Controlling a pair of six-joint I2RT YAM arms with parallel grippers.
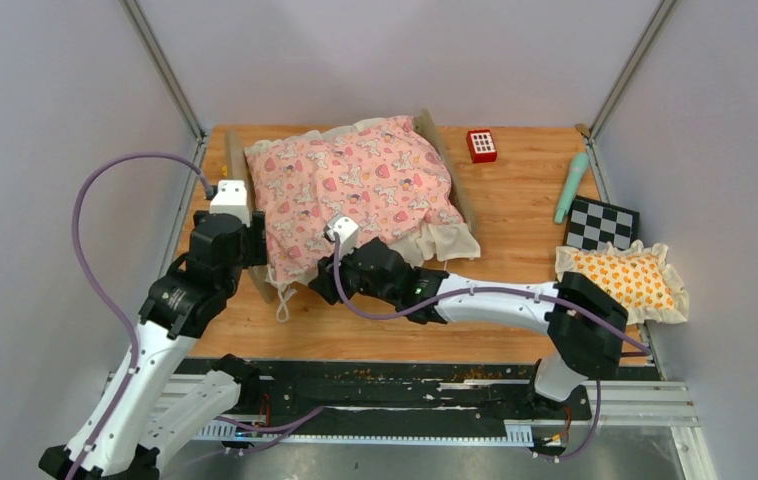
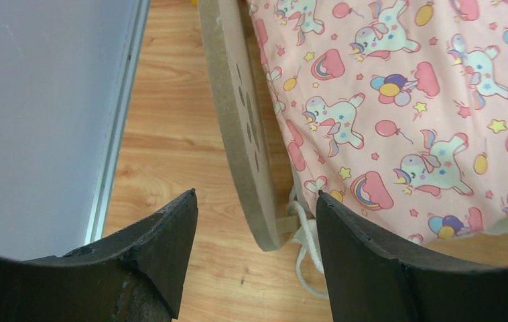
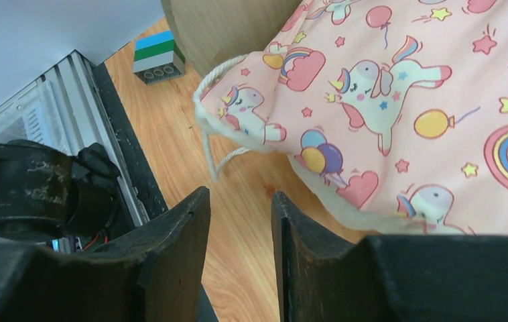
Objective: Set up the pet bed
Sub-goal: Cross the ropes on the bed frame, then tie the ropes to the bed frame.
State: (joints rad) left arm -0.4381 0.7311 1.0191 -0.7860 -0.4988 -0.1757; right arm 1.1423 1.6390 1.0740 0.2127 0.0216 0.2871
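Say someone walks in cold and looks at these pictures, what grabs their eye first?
The pink unicorn quilt, puffed over the wooden bed frame at the table's back left, dominates. Both arms close in on it: the left gripper open by the frame's near end, the right gripper open at the quilt's near edge. At the right edge lies an orange-patterned frilled pillow.

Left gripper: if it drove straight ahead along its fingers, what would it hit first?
Likely the pet bed's headboard: its rounded end lies just ahead, in line with the gap of the open left gripper. Depth is hard to judge.
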